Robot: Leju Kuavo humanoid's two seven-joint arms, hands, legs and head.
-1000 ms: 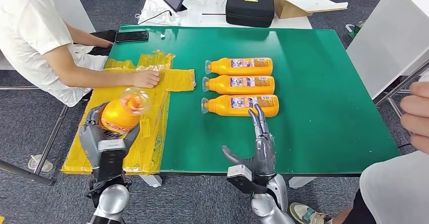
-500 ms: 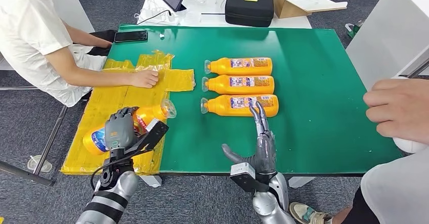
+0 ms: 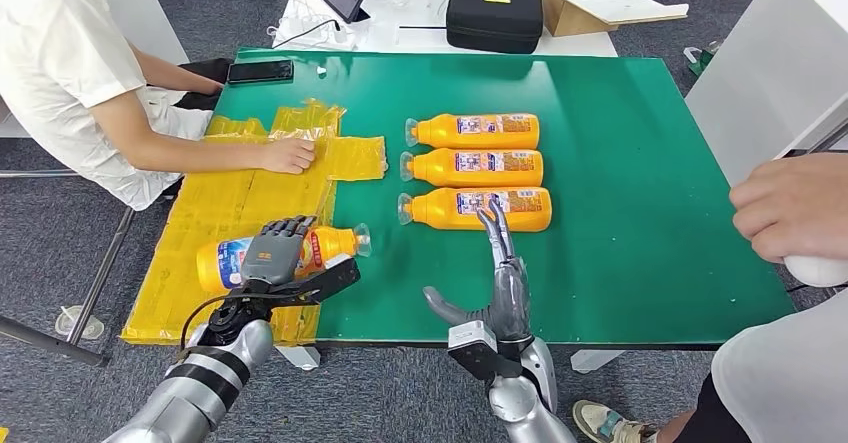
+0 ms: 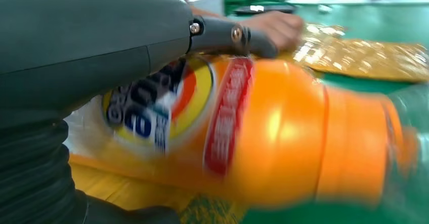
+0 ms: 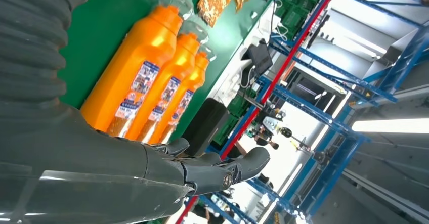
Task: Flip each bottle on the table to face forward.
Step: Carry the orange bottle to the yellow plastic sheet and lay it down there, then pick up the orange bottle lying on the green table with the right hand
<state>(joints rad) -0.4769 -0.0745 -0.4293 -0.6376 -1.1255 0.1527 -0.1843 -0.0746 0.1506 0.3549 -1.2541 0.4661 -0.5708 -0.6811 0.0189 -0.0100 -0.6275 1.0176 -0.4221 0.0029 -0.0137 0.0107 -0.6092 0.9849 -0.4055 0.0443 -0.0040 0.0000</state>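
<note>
The left hand (image 3: pixel 274 253) is letting go of an orange plastic bottle with a clear film cap (image 3: pixel 280 254), now lying sideways on the yellow plastic sheets (image 3: pixel 240 198), its front label showing in the left wrist view. Just beyond the right hand (image 3: pixel 500 268), whose fingers are stretched out and hold nothing, three more orange bottles (image 3: pixel 475 169) lie in a row on the green table (image 3: pixel 640 203), seemingly sorted. Drawing the left hand away appears to be what remains.
</note>
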